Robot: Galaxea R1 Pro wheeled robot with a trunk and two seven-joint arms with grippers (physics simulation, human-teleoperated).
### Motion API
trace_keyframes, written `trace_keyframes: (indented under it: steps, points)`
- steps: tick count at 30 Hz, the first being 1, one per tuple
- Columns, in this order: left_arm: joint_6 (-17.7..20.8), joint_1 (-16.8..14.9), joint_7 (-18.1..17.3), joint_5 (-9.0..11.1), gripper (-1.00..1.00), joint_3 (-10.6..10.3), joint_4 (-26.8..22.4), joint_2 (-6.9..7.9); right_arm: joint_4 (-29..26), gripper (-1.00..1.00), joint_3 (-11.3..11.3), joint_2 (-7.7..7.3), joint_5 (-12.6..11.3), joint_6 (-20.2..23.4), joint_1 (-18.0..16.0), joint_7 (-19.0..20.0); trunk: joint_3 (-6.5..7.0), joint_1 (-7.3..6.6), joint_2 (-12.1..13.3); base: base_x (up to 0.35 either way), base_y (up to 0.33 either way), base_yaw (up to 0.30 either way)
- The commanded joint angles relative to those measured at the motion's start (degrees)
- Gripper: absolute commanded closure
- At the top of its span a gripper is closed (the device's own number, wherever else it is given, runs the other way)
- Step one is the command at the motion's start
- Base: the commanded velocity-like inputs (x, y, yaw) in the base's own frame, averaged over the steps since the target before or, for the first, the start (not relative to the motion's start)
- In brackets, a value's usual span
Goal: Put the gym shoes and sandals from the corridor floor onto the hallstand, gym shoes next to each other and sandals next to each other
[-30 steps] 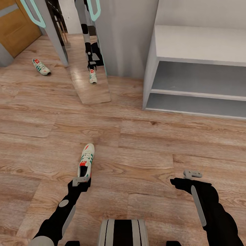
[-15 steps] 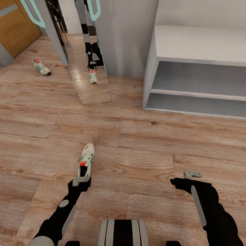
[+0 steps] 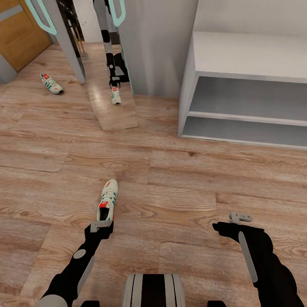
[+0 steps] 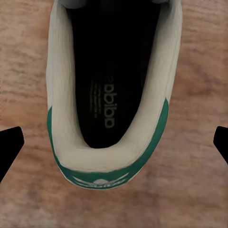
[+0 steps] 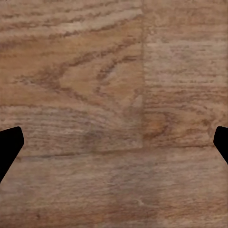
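While hovering over the near shoe's (image 3: 108,199) heel, the left gripper (image 3: 101,224) is holding its fingers wide open; the right gripper (image 3: 240,217) is hanging over bare floor (image 3: 179,187), fingers apart.

Glossy black arms with grey strips and discs, grey-tipped left hand (image 3: 101,224) and right hand (image 3: 240,217).

I see a cream-white sneaker (image 3: 108,200) with green stripes and a red tongue label at my 11 o'clock; its lining (image 4: 111,76) is black, its heel patch green. A matching second sneaker (image 3: 51,83) lies far off at 10. The floor (image 3: 179,179) is light brown wood grain, the shelf unit (image 3: 238,55) pale grey, the door (image 3: 19,36) orange-brown.
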Motion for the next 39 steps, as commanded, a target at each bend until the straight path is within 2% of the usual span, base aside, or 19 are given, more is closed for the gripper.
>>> trace_keyframes:
  steps: [1,30,39]
  points:
    - [0.00,0.01,0.00,0.01,-1.00,0.04,-0.01,0.00,0.00,-1.00,0.00,0.00,0.00,0.00,0.00,0.00,0.00,0.00,0.00,0.006,0.000,0.000]
    - [0.00,0.55,0.01,-0.02,-1.00,-0.30,-0.57,0.02,0.00,-1.00,0.00,0.00,0.00,0.00,0.00,0.00,0.00,0.00,0.00,0.000,0.000,0.000]
    - [0.01,0.56,0.10,-0.02,-1.00,-0.26,-0.57,0.00,0.00,-1.00,0.39,0.00,0.00,0.00,0.00,0.00,-1.99,0.23,-0.12,0.000,0.000,0.000]
